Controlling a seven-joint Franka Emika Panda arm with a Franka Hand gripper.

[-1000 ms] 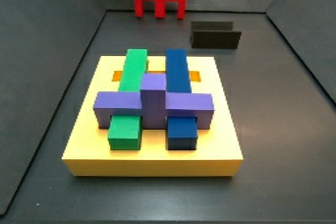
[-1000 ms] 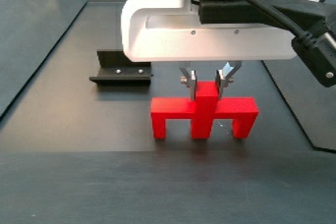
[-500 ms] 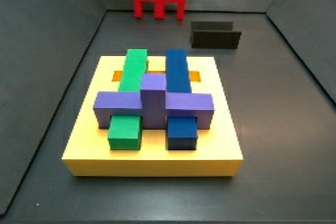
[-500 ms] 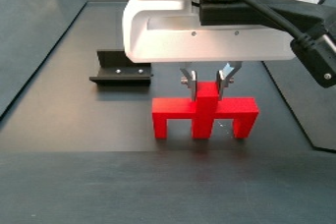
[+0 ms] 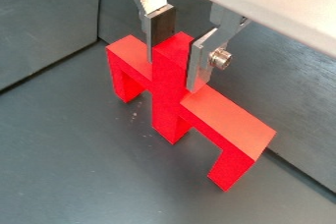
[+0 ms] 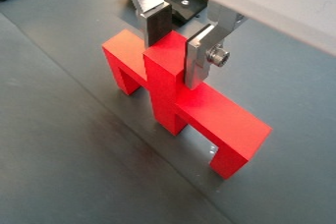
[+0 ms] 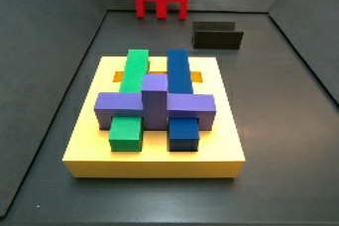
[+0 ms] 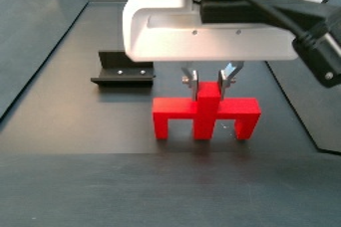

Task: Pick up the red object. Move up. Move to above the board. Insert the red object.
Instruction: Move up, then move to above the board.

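Note:
The red object [image 8: 206,116] stands on the dark floor, legs down and post up; it shows in both wrist views [image 5: 217,125] [image 6: 221,128] and, small, at the far end of a side view [image 7: 161,5]. My gripper [image 8: 210,84] hangs straight over it, and its two silver fingers press the central post from both sides in both wrist views [image 5: 178,61] [image 6: 178,59]. The board [image 7: 146,156] is a yellow slab with orange slots, carrying purple, green and blue blocks. It lies well apart from the gripper, near the camera in that side view.
The fixture [image 7: 219,37] [image 8: 123,70] stands on the floor beside the red object, between it and the board's far edge. Grey walls close in the floor on both sides.

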